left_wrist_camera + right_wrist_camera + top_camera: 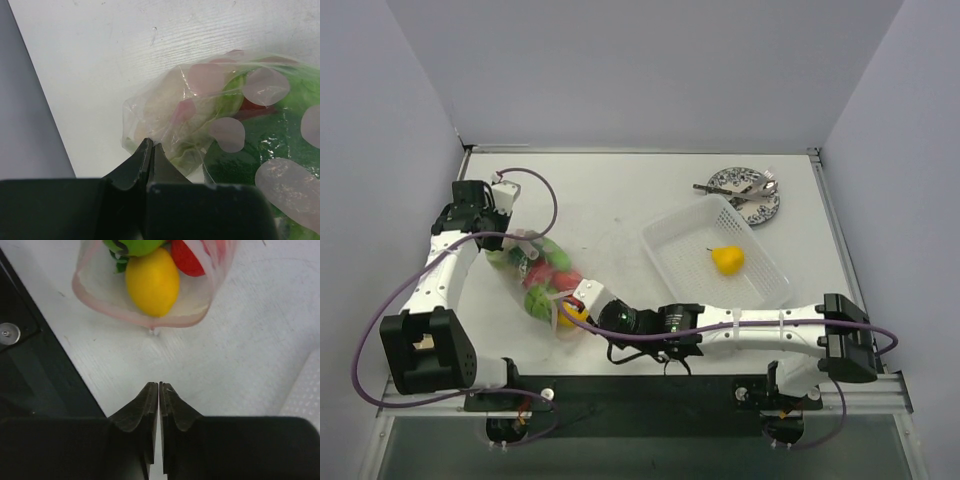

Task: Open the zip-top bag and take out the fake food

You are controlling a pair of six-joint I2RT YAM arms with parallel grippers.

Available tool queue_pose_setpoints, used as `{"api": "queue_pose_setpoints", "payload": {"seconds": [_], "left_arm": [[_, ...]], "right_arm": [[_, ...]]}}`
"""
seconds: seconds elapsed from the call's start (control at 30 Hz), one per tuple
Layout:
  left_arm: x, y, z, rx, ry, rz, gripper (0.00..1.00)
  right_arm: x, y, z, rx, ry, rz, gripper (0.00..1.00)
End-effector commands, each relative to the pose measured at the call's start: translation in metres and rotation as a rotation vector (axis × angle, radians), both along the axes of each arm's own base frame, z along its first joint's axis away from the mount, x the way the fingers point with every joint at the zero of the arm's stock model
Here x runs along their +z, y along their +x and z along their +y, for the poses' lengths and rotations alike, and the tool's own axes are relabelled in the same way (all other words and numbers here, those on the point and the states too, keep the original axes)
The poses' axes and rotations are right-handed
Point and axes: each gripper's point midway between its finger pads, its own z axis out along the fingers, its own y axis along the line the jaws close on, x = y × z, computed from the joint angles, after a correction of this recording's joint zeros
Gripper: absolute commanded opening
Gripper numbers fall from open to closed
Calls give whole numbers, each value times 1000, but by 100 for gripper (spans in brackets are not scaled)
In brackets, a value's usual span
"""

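Ahead of right gripper (159, 384): bag (100, 295) mouth open — jaws pressed together, empty.
At left gripper (151, 142): pinching bag's flimsy corner.
Grip: we'd take lemon (152, 282) — light, slick.

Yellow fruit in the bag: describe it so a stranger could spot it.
Left of the white tray lies a clear bag of fruit. The yellow fruit sits in its open mouth, the only yellow thing visible inside; another yellow piece lies loose in the tray.

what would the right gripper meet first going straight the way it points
Most likely the open mouth of the zip-top bag, with the yellow fruit just inside it, though how high the fingers ride is hard to judge.
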Motion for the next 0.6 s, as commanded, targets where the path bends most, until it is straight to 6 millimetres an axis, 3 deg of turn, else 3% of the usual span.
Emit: {"api": "queue_pose_setpoints", "payload": {"seconds": [0.0, 0.03, 0.07, 0.1, 0.4, 0.43, 0.57], "left_arm": [[7, 3, -1, 4, 1, -27, 0], [8, 3, -1, 3, 2, -29, 0], [9, 2, -1, 2, 1, -30, 0], [9, 2, -1, 0, 3, -30, 0], [13, -1, 2, 13, 24, -33, 0], [13, 0, 2, 12, 25, -33, 0], [12, 0, 2, 9, 28, -29, 0]], "right_arm": [[25, -7, 30, 81, 108, 10, 14], [20, -6, 36, 86, 109, 12, 24], [18, -5, 39, 98, 107, 9, 28], [8, -1, 40, 101, 89, 27, 28], [-6, 36, 85, 105, 173, 113, 43], [-7, 39, 88, 106, 175, 121, 55], [-17, 36, 103, 145, 169, 160, 71]]}}
